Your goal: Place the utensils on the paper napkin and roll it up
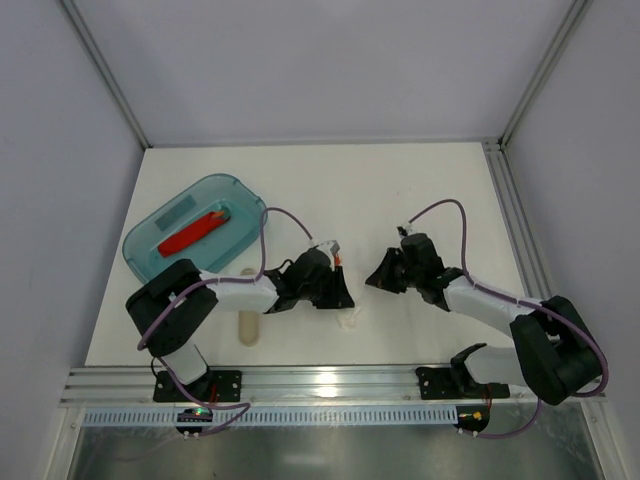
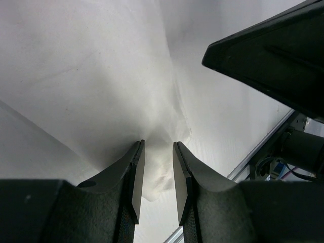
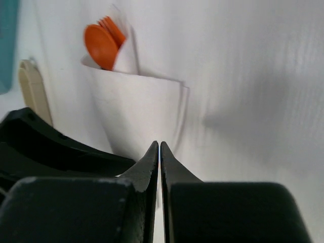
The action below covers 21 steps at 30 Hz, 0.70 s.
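The white paper napkin [image 3: 136,106] lies rolled on the table. An orange spoon [image 3: 99,45] and an orange fork [image 3: 114,29] stick out of its far end. My right gripper [image 3: 159,144] is shut and empty, its tips in the air to the right of the roll. My left gripper [image 2: 157,144] is part open over a bunched end of the napkin [image 2: 157,172]. From above, the left gripper [image 1: 338,295] and the right gripper [image 1: 377,279] face each other at mid-table. A bit of napkin [image 1: 350,320] shows below them. The rest of the roll is hidden.
A teal tray [image 1: 225,195] holding a red object [image 1: 192,233] stands at the back left. A cream utensil [image 1: 248,326] lies near the front edge by the left arm; it also shows in the right wrist view [image 3: 33,91]. An aluminium rail [image 1: 330,380] runs along the front.
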Available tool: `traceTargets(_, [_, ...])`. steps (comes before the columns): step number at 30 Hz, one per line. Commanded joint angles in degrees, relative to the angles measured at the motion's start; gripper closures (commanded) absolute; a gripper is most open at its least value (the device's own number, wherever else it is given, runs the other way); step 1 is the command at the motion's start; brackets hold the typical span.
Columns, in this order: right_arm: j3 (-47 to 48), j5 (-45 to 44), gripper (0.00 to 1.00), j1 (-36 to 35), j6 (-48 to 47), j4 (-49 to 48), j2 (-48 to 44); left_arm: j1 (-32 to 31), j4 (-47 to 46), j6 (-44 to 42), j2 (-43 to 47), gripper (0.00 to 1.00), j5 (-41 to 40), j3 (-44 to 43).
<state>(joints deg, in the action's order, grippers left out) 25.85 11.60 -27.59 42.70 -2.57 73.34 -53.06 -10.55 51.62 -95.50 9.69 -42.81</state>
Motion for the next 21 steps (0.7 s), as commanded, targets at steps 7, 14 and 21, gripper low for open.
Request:
traceTargets(7, [5.2,12.5,0.96,-0.8,0.8,-2.0,1.7,-0.5,0.8,-2.7,0.8,0.67,-0.5,0.4])
traceTargets(14, [-0.5,15.0,0.96,-2.6,2.3,-8.0,4.3,-0.6,-0.3,-2.9,0.8,0.66,0.2,0.3])
traceTargets(21, [-5.1,11.8,0.95,-4.1,2.9,-8.5,6.3,-0.4,1.2,-2.7,4.9,0.60,-0.6,-0.5])
